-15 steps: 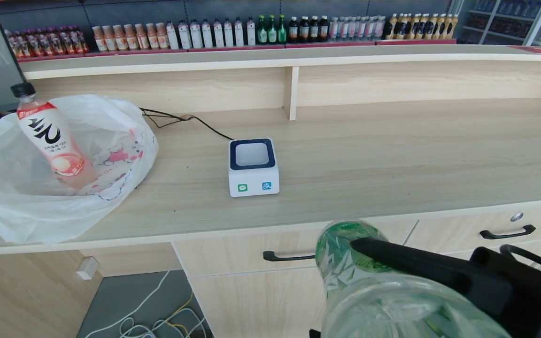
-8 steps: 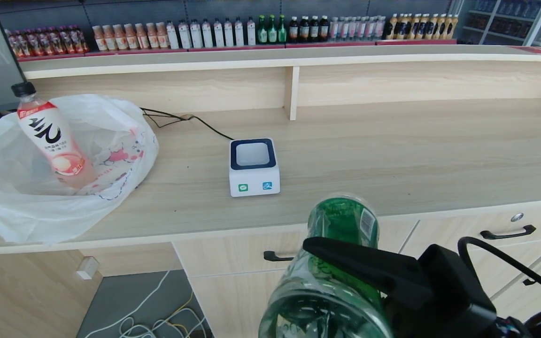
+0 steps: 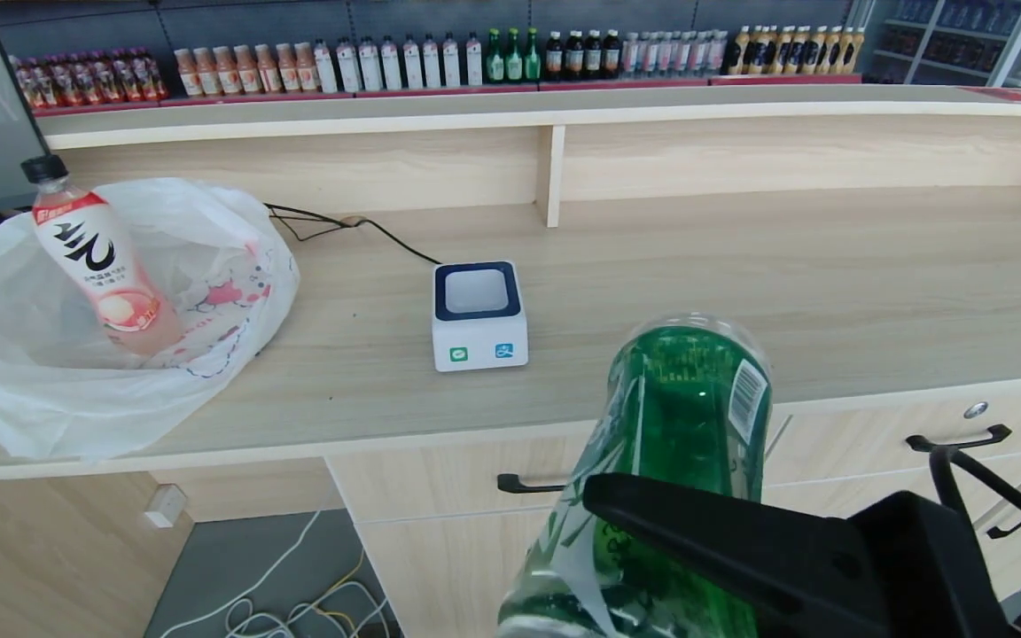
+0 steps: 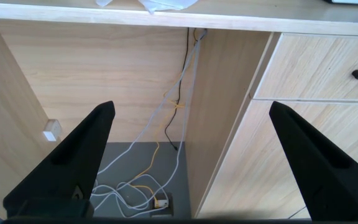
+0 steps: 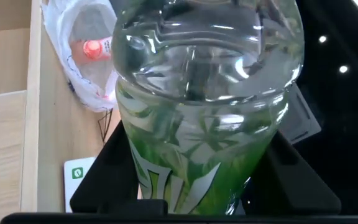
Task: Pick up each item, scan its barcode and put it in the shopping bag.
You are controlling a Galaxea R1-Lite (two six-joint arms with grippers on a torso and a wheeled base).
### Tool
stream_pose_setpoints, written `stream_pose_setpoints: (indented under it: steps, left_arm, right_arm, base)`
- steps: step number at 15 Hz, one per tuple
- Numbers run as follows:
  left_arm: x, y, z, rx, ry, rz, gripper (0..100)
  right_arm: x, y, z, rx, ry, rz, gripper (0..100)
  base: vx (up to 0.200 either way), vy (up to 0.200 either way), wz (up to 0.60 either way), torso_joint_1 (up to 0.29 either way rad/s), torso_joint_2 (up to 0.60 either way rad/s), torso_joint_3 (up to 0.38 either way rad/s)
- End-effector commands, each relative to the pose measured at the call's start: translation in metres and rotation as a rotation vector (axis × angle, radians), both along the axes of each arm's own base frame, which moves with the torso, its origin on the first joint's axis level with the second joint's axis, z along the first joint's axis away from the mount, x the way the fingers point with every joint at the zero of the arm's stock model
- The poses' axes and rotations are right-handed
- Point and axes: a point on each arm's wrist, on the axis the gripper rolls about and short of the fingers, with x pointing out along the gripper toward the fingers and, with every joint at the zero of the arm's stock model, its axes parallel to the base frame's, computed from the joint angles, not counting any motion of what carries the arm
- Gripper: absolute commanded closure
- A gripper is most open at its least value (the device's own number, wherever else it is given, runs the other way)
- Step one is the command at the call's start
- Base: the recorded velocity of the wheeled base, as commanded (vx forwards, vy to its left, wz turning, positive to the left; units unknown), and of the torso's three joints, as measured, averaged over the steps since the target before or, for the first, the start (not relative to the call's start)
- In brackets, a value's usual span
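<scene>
Right tool (image 5: 201, 186) is clamped on the green bottle (image 3: 679, 416), held at the desk's (image 3: 741, 292) near edge, right of the scanner (image 3: 479, 312). The barcode (image 3: 748, 396) faces up toward me, so I'd roll the wrist to turn it downward, then bring it low over the scanner's window. Left tool (image 4: 188, 118) hangs open, empty.

Before me runs a pale wooden counter (image 3: 741, 266) with black-handled drawers (image 3: 856, 434) below. Drink bottles (image 3: 475, 58) line the far shelf (image 3: 440, 89), and loose cables (image 3: 253, 611) lie on the floor (image 3: 209, 558) beneath the counter.
</scene>
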Motion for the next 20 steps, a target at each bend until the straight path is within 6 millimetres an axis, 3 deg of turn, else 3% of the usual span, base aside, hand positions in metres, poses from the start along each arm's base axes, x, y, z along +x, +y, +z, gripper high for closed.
stream_pose_setpoints:
  steps: [1, 20]
  left_arm:
    - [0.0000, 0.0000, 0.0000, 0.000, 0.000, 0.000, 0]
    - [0.0000, 0.0000, 0.0000, 0.000, 0.000, 0.000, 0]
  right_arm:
    - [-0.0059, 0.0042, -0.0009, -0.008, -0.020, 0.023, 100]
    - [-0.0114, 0.0064, -0.0040, -0.030, -0.052, 0.035, 100]
  base:
    - [0.000, 0.000, 0.00, 0.000, 0.00, 0.000]
    - [0.000, 0.000, 0.00, 0.000, 0.00, 0.000]
